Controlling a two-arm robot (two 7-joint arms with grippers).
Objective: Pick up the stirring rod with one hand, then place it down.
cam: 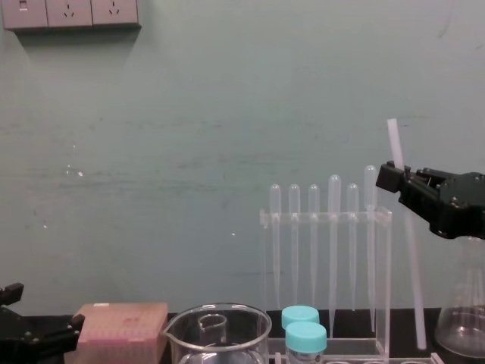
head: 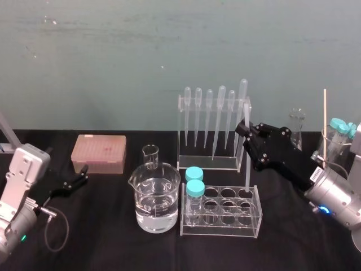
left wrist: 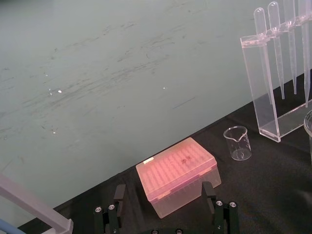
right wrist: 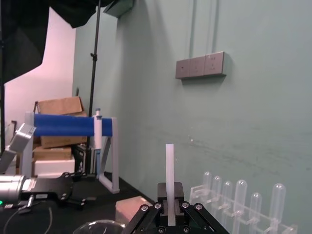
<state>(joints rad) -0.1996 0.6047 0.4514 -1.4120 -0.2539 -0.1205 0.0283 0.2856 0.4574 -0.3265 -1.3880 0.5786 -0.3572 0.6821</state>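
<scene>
Laboratory bench, likely chemistry or bio teaching setup.
- Clear acrylic pipette rack [head: 214, 162] holding row of bulb-topped transfer pipettes [head: 220, 113].
- Test tube rack [head: 225, 219] in front, two blue-capped tubes [head: 194, 189] in it.
- Large beaker [head: 155, 199] with clear liquid; small empty beaker [head: 150, 157] behind.
- Pink pipette tip box [head: 98, 153] to left.
- Conical flask [head: 296, 127] at right; stirring rod [cam: 413, 280] upright by pipette rack.
- Black cloth [head: 101, 231] over table, plain green wall [head: 113, 56], wall sockets [cam: 72, 13].
- Cardboard boxes [right wrist: 58, 106] stacked at side of room.

surface: black table [head: 113, 243] | on it: pink box [head: 98, 153] | beaker [head: 157, 200] | tube rack [head: 225, 227] | pipette rack [head: 206, 163]
</scene>
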